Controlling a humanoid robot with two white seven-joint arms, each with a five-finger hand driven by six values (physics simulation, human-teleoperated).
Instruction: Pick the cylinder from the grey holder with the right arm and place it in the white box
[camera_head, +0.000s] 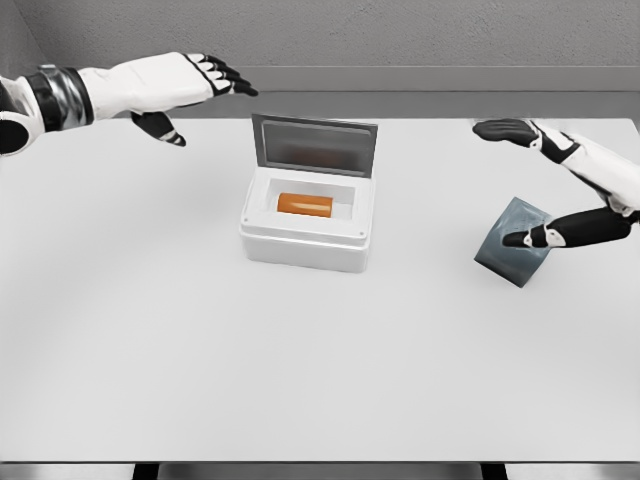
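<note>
The table is the biggest thing here: a broad, pale, matte top with a grey wall behind it. Most of the top is bare, so there is plenty of room around everything that stands on it.

Near the middle sits the white box, its lid propped upright at the back. To its right, well apart, the grey holder stands tilted on one edge, and nothing shows in it.

The left hand hovers over the far left of the table, fingers stretched out and holding nothing. The right hand comes in from the right edge, spread wide and empty, with one dark finger lying against the holder's face and another reaching out above it.

The orange cylinder lies on its side inside the box, so by the look of it the placing is done. It appears small, rigid and smooth (probably light, and likely to roll or slip). If it had to be taken up again, pinching it across its middle from above seems the safest hold.
</note>
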